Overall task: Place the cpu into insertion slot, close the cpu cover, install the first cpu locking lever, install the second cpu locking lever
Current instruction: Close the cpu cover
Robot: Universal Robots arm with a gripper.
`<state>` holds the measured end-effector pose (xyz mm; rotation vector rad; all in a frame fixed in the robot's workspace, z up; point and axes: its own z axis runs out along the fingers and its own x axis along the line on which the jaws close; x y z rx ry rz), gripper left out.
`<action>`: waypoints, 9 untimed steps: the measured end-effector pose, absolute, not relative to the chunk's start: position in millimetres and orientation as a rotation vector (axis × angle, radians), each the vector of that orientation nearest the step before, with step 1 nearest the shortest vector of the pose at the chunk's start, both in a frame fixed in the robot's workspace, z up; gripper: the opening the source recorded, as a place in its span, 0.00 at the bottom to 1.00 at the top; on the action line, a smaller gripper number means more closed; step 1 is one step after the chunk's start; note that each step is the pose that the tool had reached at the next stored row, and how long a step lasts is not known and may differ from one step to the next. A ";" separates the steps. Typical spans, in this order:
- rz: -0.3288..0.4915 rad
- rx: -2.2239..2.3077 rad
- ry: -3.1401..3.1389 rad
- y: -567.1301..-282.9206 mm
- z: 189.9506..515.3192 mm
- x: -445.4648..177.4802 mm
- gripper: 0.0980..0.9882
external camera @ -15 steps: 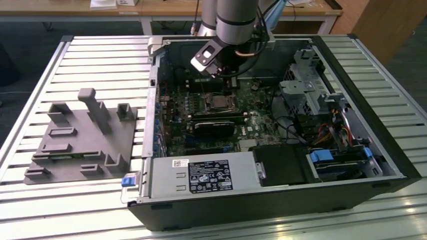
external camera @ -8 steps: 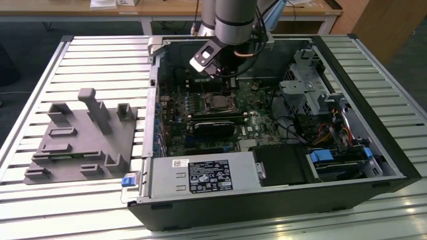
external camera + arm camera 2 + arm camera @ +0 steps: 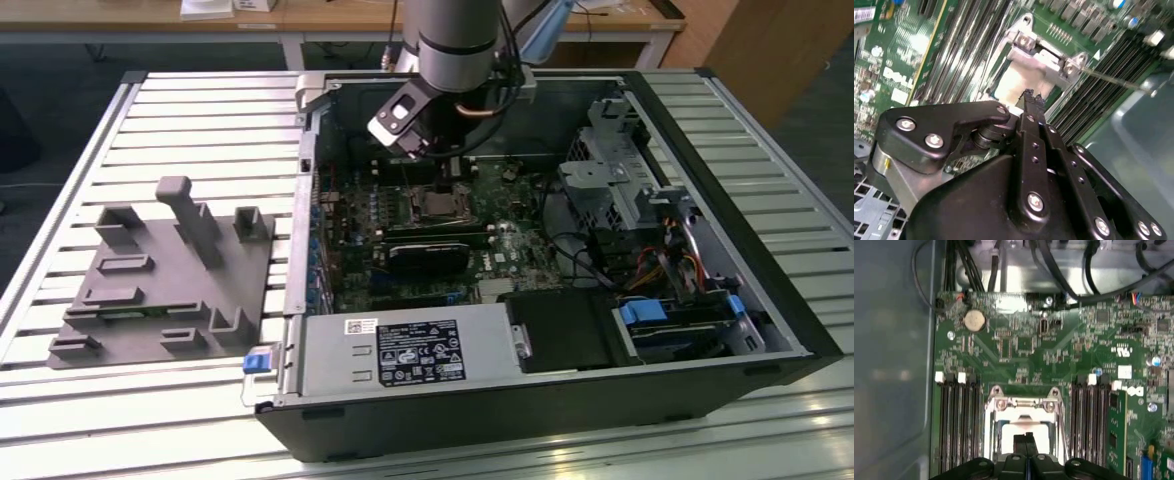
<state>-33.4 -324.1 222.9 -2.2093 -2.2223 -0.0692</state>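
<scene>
Cpu (image 3: 1006, 435) lies flat in the insertion slot (image 3: 434, 205), at six o'clock from our gripper (image 3: 1026, 439) in the exterior view, directly beneath its jaws, which we see pressed together, holding nothing.

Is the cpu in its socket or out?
In: the cpu lies flat, framed by the cpu cover, beneath the tool.
</scene>
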 end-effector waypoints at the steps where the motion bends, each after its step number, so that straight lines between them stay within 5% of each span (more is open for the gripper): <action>1: -0.069 -2.209 -2.222 -324.0 222.1 -35.6 0.01; 9: -0.066 -2.208 -2.221 -324.1 213.8 -47.2 0.01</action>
